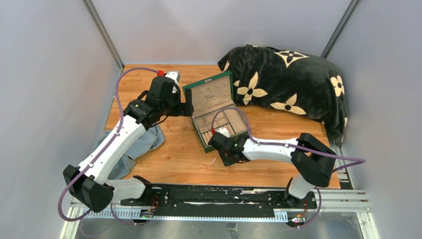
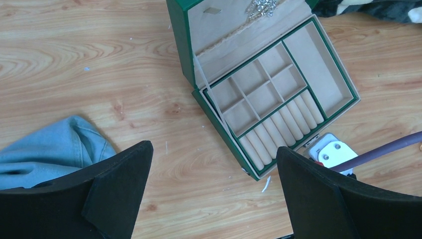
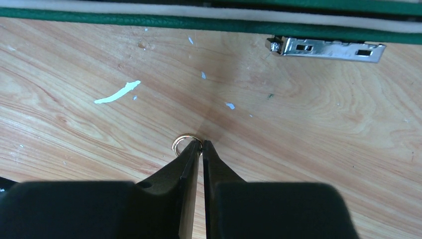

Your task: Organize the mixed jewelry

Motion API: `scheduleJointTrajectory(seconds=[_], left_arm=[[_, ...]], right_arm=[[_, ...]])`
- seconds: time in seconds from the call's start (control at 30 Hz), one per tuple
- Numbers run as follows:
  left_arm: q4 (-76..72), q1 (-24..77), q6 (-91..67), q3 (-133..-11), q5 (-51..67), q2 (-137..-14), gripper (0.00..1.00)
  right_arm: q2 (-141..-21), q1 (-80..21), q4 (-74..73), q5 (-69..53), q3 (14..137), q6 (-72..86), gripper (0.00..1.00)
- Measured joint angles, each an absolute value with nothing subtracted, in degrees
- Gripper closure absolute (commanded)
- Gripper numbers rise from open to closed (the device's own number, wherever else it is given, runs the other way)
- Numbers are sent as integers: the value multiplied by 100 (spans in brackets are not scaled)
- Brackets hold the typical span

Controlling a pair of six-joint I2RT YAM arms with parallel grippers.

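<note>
The green jewelry box (image 1: 205,147) stands open mid-table, and its green rim (image 2: 226,135) shows in the left wrist view. A glinting silvery cluster (image 2: 260,7) lies in the lid. My right gripper (image 3: 201,144) is shut, its tips pinching a small gold-coloured ring (image 3: 182,140) low over the wood just in front of the box. In the top view the right gripper (image 1: 225,157) is at the box's near corner. My left gripper (image 2: 214,149) is open and empty, held above the table left of the box (image 1: 186,108).
A thin pale sliver (image 3: 117,93) lies on the wood near the box front, beside the metal latch (image 3: 328,48). A blue cloth (image 1: 144,142) lies at the left. A black flowered blanket (image 1: 288,84) fills the back right.
</note>
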State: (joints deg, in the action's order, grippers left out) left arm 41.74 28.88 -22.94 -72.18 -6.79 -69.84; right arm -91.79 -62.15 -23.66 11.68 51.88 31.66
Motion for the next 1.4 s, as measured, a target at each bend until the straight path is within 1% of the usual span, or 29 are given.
scheduleJointTrajectory(seconds=[0.07, 0.1, 0.37, 0.6, 0.67, 0.73, 0.87, 0.9, 1.1, 1.3, 1.4], left_arm=[[4174, 2888, -2296, -7218, -661, -7022, 0], [4171, 2888, -2296, -7218, -661, -7030, 0], [4005, 2888, -2305, -7089, -679, -7024, 0], [3642, 2888, -2185, -6643, -707, -6740, 1], [3588, 2888, -2189, -6676, -565, -6705, 5], [3612, 2886, -2189, -6849, -167, -6796, 8], [3424, 2884, -2281, -7043, 801, -7065, 12], [3308, 2884, -2364, -7006, 1166, -7116, 13], [2799, 2882, -2729, -6729, 2532, -7290, 18], [2338, 2884, -2982, -6361, 3555, -7614, 20], [2010, 2895, -3221, -6042, 3977, -7690, 23]], right_arm=[[-9179, -6215, -2364, 1166, 5188, 3170, 99], [-9179, -6215, -2362, 1166, 5188, 3170, 100], [-9032, -6215, -2449, 1271, 5137, 3181, 100], [-8195, -6206, -2869, 1667, 5155, 3124, 100], [-7918, -6156, -2995, 1813, 5229, 3050, 100], [-7601, -6029, -3081, 1905, 5325, 2976, 100], [-7120, -5712, -3105, 2018, 5468, 2838, 100], [-7019, -5645, -3094, 2053, 5500, 2799, 100], [-6851, -5441, -3059, 2102, 5588, 2718, 100], [-6764, -5177, -2932, 1933, 5588, 2792, 100], [-6672, -5050, -2810, 1798, 5588, 2832, 100]])
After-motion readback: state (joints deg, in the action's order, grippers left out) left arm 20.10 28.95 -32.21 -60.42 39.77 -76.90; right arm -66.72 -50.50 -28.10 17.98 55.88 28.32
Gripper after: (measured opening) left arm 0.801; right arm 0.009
